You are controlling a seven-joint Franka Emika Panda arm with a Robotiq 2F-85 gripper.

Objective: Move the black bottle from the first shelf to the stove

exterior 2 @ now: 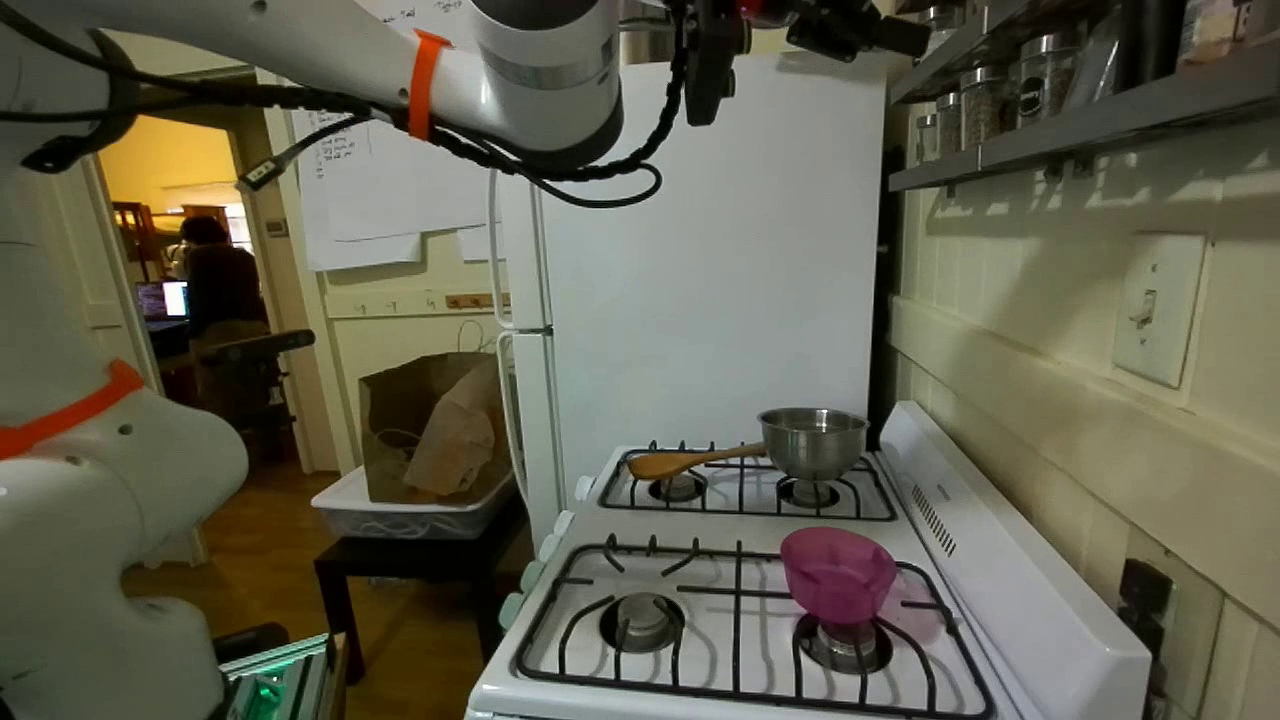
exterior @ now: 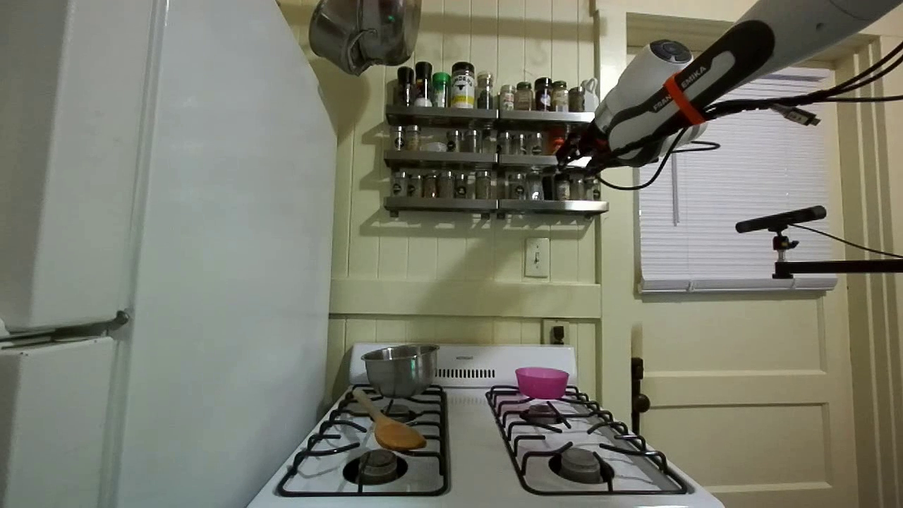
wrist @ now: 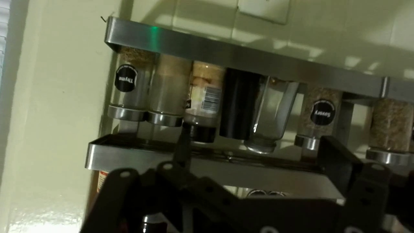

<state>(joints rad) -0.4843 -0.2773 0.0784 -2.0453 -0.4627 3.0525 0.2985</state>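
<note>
Black bottle (wrist: 241,103) upright on lowest shelf (wrist: 242,60) of the wall spice rack (exterior: 441,160), btwn a barcode bottle (wrist: 207,94) and a clear glass jar (wrist: 270,111), just beside both. Wrist view is upside down, labels inverted. Same row: Thyme jar (wrist: 129,77) at the shelf end, Savory jar (wrist: 321,111) past the clear glass jar.

Gripper (wrist: 257,132) is up at the rack, released: fingers (wrist: 339,161) spread wide, overlapping the next shelf (wrist: 129,158) up in wrist view, w/ the black bottle showing in the gap, not grasped. Depth hard to read here; fingers prob. short of the bottle.

Arm (exterior: 649,77) extends in from upper right of an exterior view, orange strap (exterior: 683,99) round it, cables alongside.

Stove (exterior: 465,451) below the rack: white, four burners (exterior: 580,464), black grates (exterior: 402,494). Metal bowl (exterior: 401,370) at the back, fridge (exterior: 233,247) side; pink bowl (exterior: 542,384) at the other back burner. Wooden spoon (exterior: 401,436) lies on the fridge-side grate, handle end by the metal bowl. Bowls + spoon show in both exterior views. Light switch (exterior: 537,257) on wall btwn rack and stove.

An exterior view also has a paper bag (exterior 2: 450,430) in a white tub (exterior 2: 410,520) on a small dark table (exterior 2: 400,553), plus a dim person (exterior 2: 225,280) thru a doorway.
</note>
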